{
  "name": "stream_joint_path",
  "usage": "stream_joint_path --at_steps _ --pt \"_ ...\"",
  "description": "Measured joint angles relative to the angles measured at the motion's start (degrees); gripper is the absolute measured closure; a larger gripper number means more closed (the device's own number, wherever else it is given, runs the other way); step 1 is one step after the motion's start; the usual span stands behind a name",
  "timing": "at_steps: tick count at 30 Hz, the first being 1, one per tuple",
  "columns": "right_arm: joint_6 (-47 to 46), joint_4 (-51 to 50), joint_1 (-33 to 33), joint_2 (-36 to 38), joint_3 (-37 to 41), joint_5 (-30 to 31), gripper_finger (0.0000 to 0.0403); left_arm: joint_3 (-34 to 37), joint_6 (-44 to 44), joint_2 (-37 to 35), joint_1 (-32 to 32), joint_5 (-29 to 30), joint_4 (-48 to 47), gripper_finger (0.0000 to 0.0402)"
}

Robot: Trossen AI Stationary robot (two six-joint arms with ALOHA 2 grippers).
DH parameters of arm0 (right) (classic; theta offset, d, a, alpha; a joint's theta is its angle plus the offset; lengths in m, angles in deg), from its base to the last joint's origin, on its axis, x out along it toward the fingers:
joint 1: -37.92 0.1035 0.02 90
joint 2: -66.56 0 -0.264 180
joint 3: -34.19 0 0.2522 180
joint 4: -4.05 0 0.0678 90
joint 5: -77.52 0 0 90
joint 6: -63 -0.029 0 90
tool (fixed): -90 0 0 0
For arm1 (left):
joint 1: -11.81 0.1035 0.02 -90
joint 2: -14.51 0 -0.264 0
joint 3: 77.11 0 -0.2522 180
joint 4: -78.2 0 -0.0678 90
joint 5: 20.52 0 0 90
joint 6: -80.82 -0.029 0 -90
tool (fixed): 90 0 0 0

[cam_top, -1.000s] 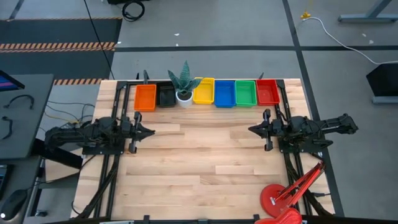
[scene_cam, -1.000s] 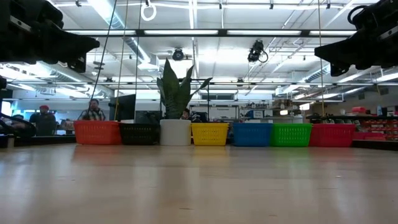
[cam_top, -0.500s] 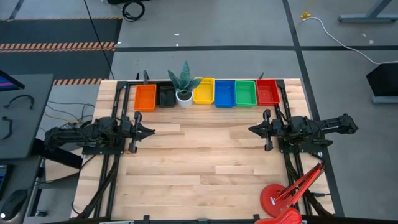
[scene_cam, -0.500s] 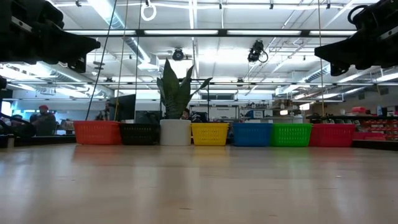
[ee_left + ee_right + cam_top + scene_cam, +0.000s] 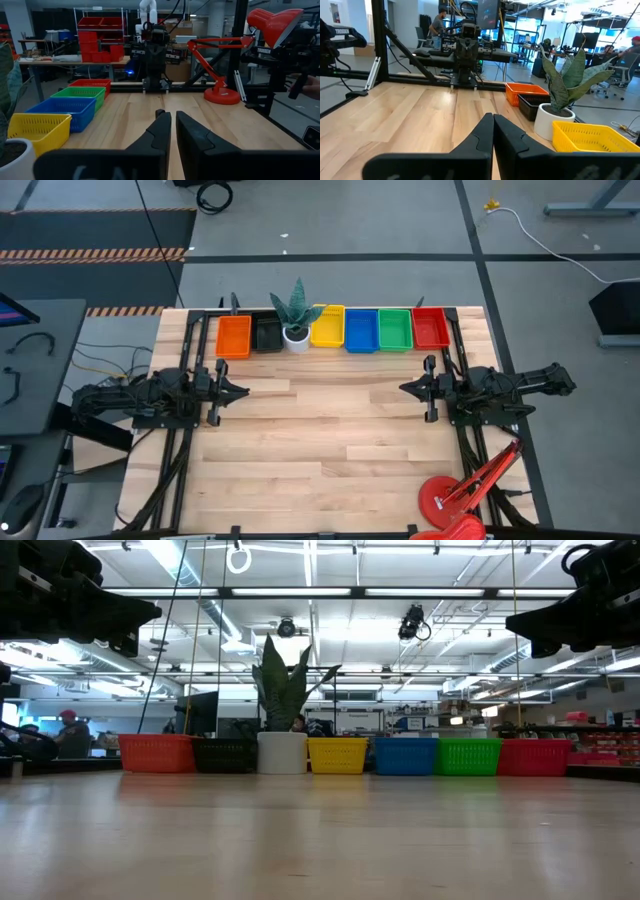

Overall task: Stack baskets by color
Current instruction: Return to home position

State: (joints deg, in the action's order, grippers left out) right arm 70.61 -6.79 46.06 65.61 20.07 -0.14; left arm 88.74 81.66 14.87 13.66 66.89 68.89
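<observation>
Along the table's far edge stands a row of baskets: orange (image 5: 233, 337), black (image 5: 267, 333), yellow (image 5: 328, 326), blue (image 5: 361, 330), green (image 5: 395, 329) and red (image 5: 431, 327), each with its bottom on the wood. My left gripper (image 5: 243, 391) hovers level at the table's left side, pointing right, its fingers (image 5: 173, 116) a narrow gap apart with nothing between them. Opposite it at the right side, my right gripper (image 5: 404, 388) points left, and its fingers (image 5: 493, 116) are shut on nothing. Both hang well clear of the baskets.
A white pot with a spiky green plant (image 5: 296, 320) stands in the row between the black and yellow baskets. A red clamp lamp (image 5: 455, 498) sits at the near right corner. Bare wood (image 5: 320, 430) spreads between the two arms and toward the near edge.
</observation>
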Motion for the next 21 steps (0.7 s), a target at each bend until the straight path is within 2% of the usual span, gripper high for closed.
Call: stream_joint_path --at_steps 4,12,21 --pt "-0.5 0.0 0.0 0.0 0.0 0.0 0.0389 0.0 0.0 0.0 0.0 0.0 0.0 0.0369" --pt "-8.0 0.0 0.0 0.0 0.0 0.0 0.0389 0.0 0.0 0.0 0.0 0.0 0.0 0.0378" --pt "-7.6 0.0 0.0 0.0 0.0 0.0 0.0389 0.0 0.0 0.0 0.0 0.0 0.0 0.0366"
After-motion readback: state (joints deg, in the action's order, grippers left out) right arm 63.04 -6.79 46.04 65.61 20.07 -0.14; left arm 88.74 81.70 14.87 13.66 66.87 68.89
